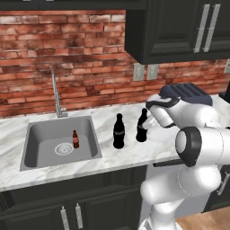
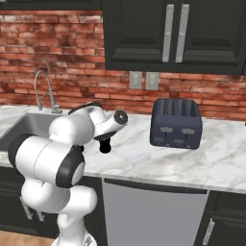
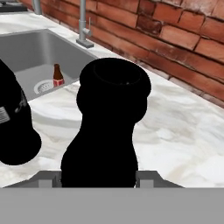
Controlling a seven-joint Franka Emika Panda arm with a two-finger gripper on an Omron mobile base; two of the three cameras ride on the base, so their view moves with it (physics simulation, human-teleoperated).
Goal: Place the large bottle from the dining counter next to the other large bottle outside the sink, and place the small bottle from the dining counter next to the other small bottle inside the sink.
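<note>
**A:** What is the claw (image 1: 144, 130) doing?

**B:** It is closed around a large black bottle (image 1: 142, 126), at about the middle of the body. In the hand view that bottle (image 3: 107, 127) rises right in front of the camera, and the finger tips show on both sides of it.

**A:** Does the bottle stand on the counter?

**B:** Its base looks to be at the marble counter (image 1: 130, 155), upright, but whether it rests or is just lifted I cannot tell. From the right base view only its bottom part (image 2: 105, 145) shows; the arm covers the rest.

**A:** What lies next to the claw?

**B:** Just beside it, toward the sink, stands the second large bottle (image 1: 118, 131), upright, apart from the held one. In the hand view it (image 3: 13, 127) is cut off at the edge.

**A:** And beyond?

**B:** The sink (image 1: 31, 134), with a small brown bottle (image 1: 75, 139) upright near the drain. On the claw's other side, well apart, a dark toaster (image 2: 176, 123).
</note>
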